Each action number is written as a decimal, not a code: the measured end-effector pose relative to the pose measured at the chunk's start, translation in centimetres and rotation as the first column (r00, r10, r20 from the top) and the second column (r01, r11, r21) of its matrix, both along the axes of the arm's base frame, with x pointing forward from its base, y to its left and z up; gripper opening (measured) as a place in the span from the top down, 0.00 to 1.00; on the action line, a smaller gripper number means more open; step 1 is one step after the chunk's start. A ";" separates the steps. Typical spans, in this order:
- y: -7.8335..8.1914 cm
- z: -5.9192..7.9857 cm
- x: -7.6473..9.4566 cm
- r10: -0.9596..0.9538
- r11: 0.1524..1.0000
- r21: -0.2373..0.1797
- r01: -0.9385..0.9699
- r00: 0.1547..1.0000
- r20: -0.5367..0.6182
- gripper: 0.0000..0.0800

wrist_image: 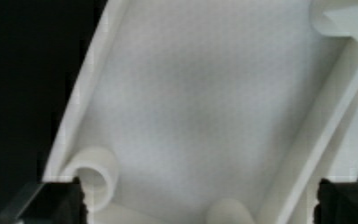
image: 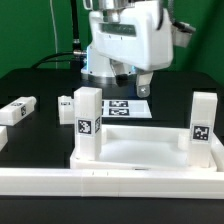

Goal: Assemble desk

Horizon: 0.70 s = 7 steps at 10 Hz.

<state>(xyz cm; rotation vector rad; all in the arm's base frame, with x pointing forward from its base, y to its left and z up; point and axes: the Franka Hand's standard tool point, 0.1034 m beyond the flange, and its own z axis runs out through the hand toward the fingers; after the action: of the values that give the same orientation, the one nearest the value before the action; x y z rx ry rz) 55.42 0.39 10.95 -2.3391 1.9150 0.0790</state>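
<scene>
**Two legs up, pincer open above the slab**

Two legs [image: 88,122] stand upright at the near corners of the slab [image: 140,150], which lies flat just behind the front rail [image: 110,180]. A loose leg [image: 18,111] lies on its side, well apart toward the exterior view's left. A tagged piece [image: 65,102] near the standing leg may be another. Farther back sits the marker board [image: 126,107], and above it hangs the pincer [image: 134,80], jaws spread wide and holding nothing. The wrist view looks down on the slab, with one round socket [wrist_image: 91,186] showing.

These parts look like hard, light, smooth plastic: stiff, not fragile, but likely slick. The loose leg's square section offers flat opposite faces, so I would grip it mid-length across those. The slab seems too broad to span; only its rim would serve.
</scene>
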 end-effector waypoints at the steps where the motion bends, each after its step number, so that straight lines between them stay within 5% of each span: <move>1: 0.1 -0.6 -0.5 -0.100 0.995 0.010 0.100 0.995 -0.019 0.19; 7: 0.8 -1.5 -1.2 -0.206 0.978 0.018 0.207 0.977 -0.057 0.19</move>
<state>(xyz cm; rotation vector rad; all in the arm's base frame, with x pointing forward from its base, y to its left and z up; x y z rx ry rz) 54.22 1.18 9.44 -2.1300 2.1578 0.1472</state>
